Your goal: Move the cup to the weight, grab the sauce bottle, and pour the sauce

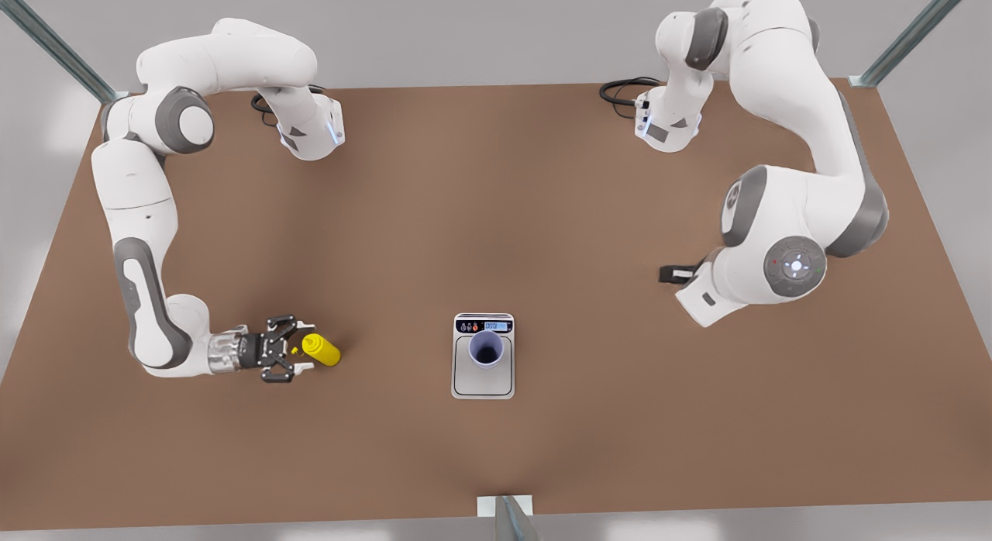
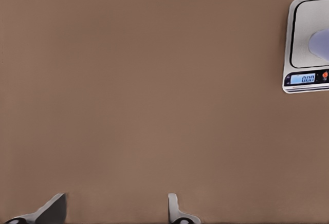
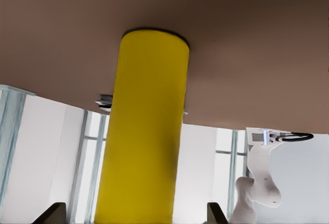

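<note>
The sauce bottle (image 1: 324, 350) stands upright on the counter (image 1: 496, 215) towards the front view's left, base down and nozzle up, so its long axis is vertical. The right claw (image 1: 303, 349) lies level with the counter and points sideways at it. In the right wrist view the yellow body (image 3: 144, 131) rises straight ahead between the two fingertips (image 3: 52, 215), with a gap on either side: the claw is released and not yet gripping. The coming squeeze depends on that alignment, because the bottle sits on the claw's centre line, directly in front of it, and the fingers need only close across its width. This arm is much the nearer to it.

The cup (image 1: 487, 347) already sits on the weight (image 1: 483, 384) at mid-counter (well apart from the bottle), so the first step looks done.

The left claw (image 1: 673, 274) waits at the front view's right, above the counter, fingers spread and holding nothing.

There is one bottle, one cup, one scale and two arms.
</note>
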